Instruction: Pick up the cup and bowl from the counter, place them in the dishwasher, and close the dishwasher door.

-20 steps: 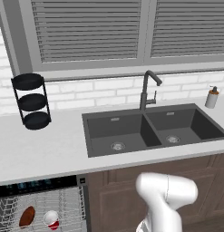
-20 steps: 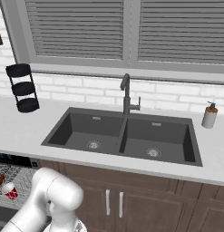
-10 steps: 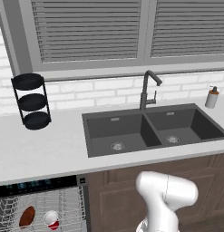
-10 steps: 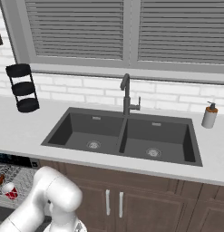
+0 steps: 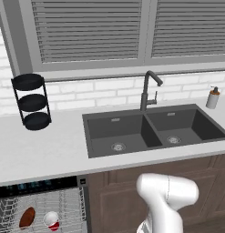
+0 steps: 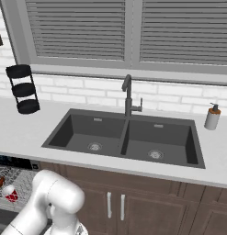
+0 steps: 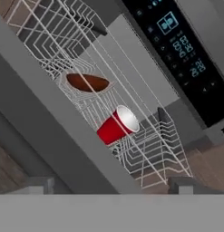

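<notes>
The cup (image 7: 117, 125) lies on its side in the wire rack (image 7: 145, 149) of the dishwasher (image 5: 41, 187) – white mouth tilted up – just beside the bowl (image 7: 88, 82), the two apart. From the left base view both sit low at the left, bowl (image 5: 27, 217) left of cup (image 5: 52, 220), under the counter (image 5: 41, 150). The gripper (image 7: 111, 185) hangs over the rack, fingers (image 7: 41, 184) spread wide with nothing between them. The sink (image 6: 124, 137) sits to the right, the three-tier stand (image 5: 32, 101) far left by the wall.

arm (image 5: 166, 200): glossy white, thick rounded segments
joint seam: thin dark line
claw (image 7: 111, 185): two small grey square tips
</notes>
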